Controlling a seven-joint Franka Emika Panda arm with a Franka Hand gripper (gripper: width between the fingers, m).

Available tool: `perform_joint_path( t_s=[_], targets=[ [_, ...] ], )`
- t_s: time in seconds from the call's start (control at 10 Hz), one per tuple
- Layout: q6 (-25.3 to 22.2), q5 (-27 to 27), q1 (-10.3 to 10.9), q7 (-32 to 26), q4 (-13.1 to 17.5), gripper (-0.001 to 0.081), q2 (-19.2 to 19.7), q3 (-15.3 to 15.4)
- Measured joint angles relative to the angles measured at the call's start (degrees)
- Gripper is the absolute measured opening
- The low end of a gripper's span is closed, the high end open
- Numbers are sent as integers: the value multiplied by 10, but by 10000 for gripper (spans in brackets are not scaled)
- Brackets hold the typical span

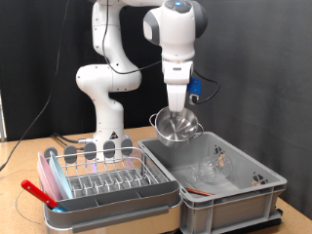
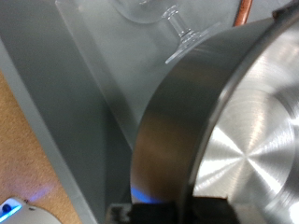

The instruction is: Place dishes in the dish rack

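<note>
My gripper (image 1: pixel 175 115) hangs from the white arm and is shut on the rim of the shiny round steel bowl (image 1: pixel 176 125), holding it tilted in the air above the far edge of the grey plastic bin (image 1: pixel 255 190). In the wrist view the steel bowl (image 2: pixel 234 140) fills the right half of the frame, its rim pinched between the fingers at the picture's lower edge. A clear glass piece (image 2: pixel 173 23) lies in the bin below; glass also glints in the bin in the exterior view (image 1: pixel 210 168). The dish rack (image 1: pixel 102 178), silver wire in a grey tray with pink and pale blue plates in it, stands at the exterior view's lower left.
The robot base (image 1: pixel 107 136) stands behind the rack. The wooden table (image 1: pixel 19 185) shows at the exterior view's left, with cables on it. A black curtain hangs behind. A red strip lies at the bin's near left corner (image 1: pixel 198 192).
</note>
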Motion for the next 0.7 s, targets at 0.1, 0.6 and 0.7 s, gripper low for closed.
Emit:
perform_joint_path(
  t_s=[0.1, 0.6, 0.7],
  targets=[
    [-20, 0, -1, -17, 0, 22, 1, -6],
    [-93, -42, -28, -104, -17, 22, -33, -60],
    [-112, -62, -36, -114, -22, 22, -39, -69]
  ],
)
